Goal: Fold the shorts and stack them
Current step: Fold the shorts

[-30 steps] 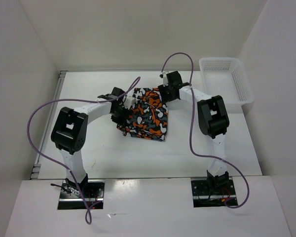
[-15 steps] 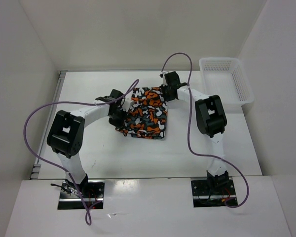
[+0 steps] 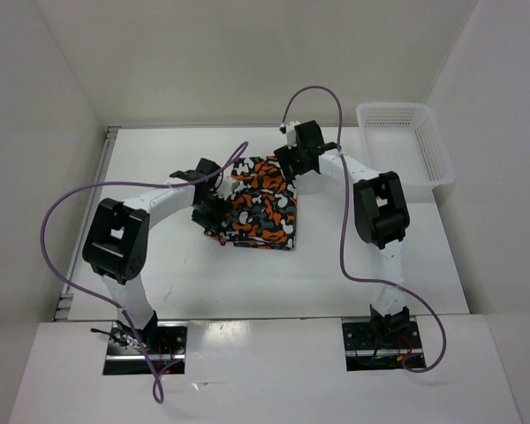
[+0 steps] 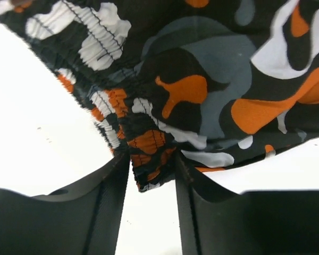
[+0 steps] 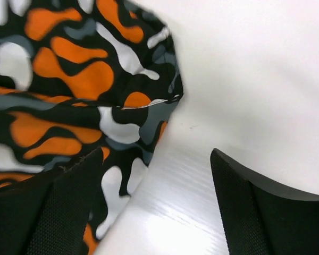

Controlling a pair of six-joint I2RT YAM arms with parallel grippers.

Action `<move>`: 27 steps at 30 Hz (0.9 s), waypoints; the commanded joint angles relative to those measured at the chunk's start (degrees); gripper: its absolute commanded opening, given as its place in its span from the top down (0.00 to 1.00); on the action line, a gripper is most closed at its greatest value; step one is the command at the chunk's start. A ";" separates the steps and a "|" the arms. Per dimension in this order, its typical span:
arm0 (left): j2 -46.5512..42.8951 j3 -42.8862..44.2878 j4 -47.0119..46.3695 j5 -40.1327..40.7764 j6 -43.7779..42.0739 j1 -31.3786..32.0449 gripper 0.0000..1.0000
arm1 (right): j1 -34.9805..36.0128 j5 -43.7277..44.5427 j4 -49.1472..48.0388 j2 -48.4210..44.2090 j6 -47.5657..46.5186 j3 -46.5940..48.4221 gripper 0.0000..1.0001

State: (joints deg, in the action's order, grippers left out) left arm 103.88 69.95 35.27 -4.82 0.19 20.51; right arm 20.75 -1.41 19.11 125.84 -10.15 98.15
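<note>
The shorts [image 3: 263, 205] lie folded into a rough rectangle in the middle of the table, printed with orange, black, white and grey blotches. My left gripper [image 3: 211, 213] is at their left edge. In the left wrist view its fingers [image 4: 112, 187] stand partly open with the bunched waistband [image 4: 149, 146] loose between the tips of my left gripper [image 4: 152, 159]. My right gripper [image 3: 288, 164] is at the shorts' far right corner, open and empty. In the right wrist view my right gripper [image 5: 157, 154] has one finger [image 5: 64, 207] over the shorts [image 5: 69, 95] and bare table between the two.
A white mesh basket [image 3: 405, 141] stands at the table's far right corner. White walls close in the table [image 3: 203, 283] on the left, back and right. Purple cables loop above both arms.
My left gripper has slid a little nearer along the shorts' left edge. The shorts have drawn in to a slightly narrower rectangle. My right gripper has shifted slightly back and up at the far corner.
</note>
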 commanded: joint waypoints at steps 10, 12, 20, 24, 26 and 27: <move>-13.88 13.62 0.68 2.53 -0.19 -3.45 0.10 | 0.60 3.60 4.79 -33.36 -15.75 -3.30 0.06; -15.01 14.33 -1.85 5.42 -0.19 -6.52 0.10 | 0.60 7.45 4.27 -40.91 -17.70 -8.74 0.05; -21.16 9.08 -7.13 11.15 -0.19 -24.89 0.02 | -4.12 15.73 -2.32 -63.85 -22.63 -31.51 0.04; -26.60 1.16 -10.39 15.79 -0.19 -28.16 0.00 | -9.75 14.95 -5.57 -68.88 -19.74 -40.46 0.03; -28.19 -1.56 -12.23 22.64 -0.19 -28.86 0.00 | -10.29 14.94 -6.72 -70.73 -19.21 -42.94 0.03; -29.59 -3.66 -12.76 24.40 -0.19 -28.86 0.00 | -10.99 14.94 -7.33 -72.30 -19.20 -44.52 0.03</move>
State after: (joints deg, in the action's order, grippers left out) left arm 77.93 69.49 27.77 12.14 0.19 -8.49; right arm 10.87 12.67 17.65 57.71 -30.13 56.34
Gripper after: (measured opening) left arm 0.995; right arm 0.973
